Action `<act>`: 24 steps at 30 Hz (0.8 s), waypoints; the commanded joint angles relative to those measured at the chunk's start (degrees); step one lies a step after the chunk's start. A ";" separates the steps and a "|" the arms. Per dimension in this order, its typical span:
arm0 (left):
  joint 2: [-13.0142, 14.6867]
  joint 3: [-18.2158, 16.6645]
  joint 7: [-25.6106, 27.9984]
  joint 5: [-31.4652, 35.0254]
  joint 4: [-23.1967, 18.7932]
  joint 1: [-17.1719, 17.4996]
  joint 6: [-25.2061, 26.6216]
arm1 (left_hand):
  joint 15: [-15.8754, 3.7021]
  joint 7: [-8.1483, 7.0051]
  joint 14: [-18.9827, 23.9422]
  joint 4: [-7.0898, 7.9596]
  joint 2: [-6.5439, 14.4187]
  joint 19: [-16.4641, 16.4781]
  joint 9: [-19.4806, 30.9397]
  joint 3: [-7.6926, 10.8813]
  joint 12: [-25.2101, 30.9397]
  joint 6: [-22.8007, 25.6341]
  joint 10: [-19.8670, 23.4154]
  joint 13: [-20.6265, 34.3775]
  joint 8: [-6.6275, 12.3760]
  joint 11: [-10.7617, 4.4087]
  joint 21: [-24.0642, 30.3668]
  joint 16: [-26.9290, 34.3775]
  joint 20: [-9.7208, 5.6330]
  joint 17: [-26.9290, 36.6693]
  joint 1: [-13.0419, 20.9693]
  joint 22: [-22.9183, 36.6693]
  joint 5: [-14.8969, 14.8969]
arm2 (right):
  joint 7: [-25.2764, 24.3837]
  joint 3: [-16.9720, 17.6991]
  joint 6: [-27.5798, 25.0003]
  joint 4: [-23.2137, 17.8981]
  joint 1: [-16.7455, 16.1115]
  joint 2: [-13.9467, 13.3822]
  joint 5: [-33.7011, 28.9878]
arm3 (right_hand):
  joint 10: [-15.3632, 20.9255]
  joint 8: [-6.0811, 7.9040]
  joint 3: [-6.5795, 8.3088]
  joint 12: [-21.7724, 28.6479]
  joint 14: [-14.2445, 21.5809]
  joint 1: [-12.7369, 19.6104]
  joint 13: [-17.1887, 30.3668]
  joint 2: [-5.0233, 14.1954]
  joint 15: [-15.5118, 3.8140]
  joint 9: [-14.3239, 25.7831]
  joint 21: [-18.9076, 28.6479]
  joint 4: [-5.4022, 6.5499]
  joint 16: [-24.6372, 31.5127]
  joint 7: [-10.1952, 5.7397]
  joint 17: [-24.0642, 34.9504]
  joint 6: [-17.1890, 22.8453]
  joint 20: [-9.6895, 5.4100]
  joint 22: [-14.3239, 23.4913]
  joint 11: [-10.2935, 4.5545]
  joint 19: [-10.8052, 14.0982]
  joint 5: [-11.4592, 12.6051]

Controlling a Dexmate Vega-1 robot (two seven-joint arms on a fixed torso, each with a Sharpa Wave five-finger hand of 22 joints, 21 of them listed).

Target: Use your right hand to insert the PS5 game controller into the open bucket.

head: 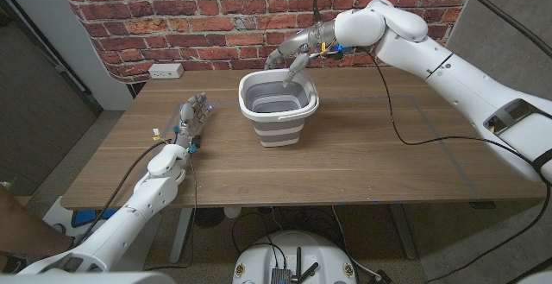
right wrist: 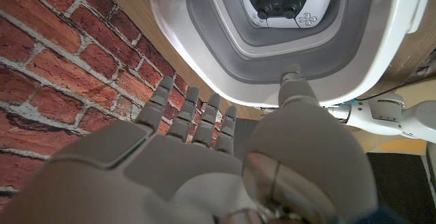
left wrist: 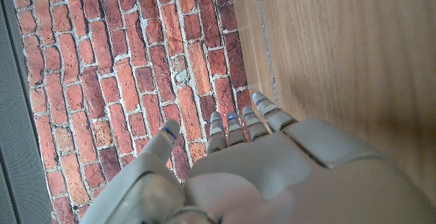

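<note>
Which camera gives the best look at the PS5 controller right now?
The right wrist view: it looks straight down into the bucket, where the PS5 controller lies inside. In the head view the bucket's wall hides it; the left wrist view faces brick wall and tabletop.

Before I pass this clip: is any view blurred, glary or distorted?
Head view: sharp, evenly lit, bucket clear. Left wrist view: left hand soft, tabletop blurred toward one edge. Right wrist view: right hand close and soft, bucket rim stretched, controller crisp.
</note>
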 commanded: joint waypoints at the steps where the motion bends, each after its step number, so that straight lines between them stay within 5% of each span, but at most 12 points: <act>1: 0.71 -0.44 1.62 0.72 -2.69 1.69 -0.42 | -0.09 -0.11 -0.23 -0.30 3.20 -0.01 0.19 0.36 -0.03 0.13 0.11 0.16 0.24 -0.51 0.37 -0.07 -2.85 0.08 0.08 0.10 0.12 | -4.11 4.81 -5.68 -4.66 -5.03 -4.46 4.53 | 0.33 -0.26 0.24 0.41 0.04 -0.76 -0.11 0.03 -0.46 0.07 0.25 0.38 -0.22 0.10 0.15 0.48 -0.15 0.09 0.26 0.86 0.49; 24: 0.92 0.00 1.04 1.27 -3.50 1.59 -0.62 | -0.09 -0.10 -0.20 -0.70 3.27 0.05 0.19 0.54 0.01 0.28 0.25 0.16 0.29 -0.59 0.39 -0.10 -2.91 0.02 0.33 0.10 0.17 | -14.15 11.38 -13.55 -8.42 -14.29 -10.42 13.42 | 0.79 -0.87 0.13 0.78 -0.23 -1.98 -0.70 0.75 -0.53 0.08 0.52 0.36 -0.88 0.38 -0.23 1.85 -1.48 0.05 0.57 2.94 0.81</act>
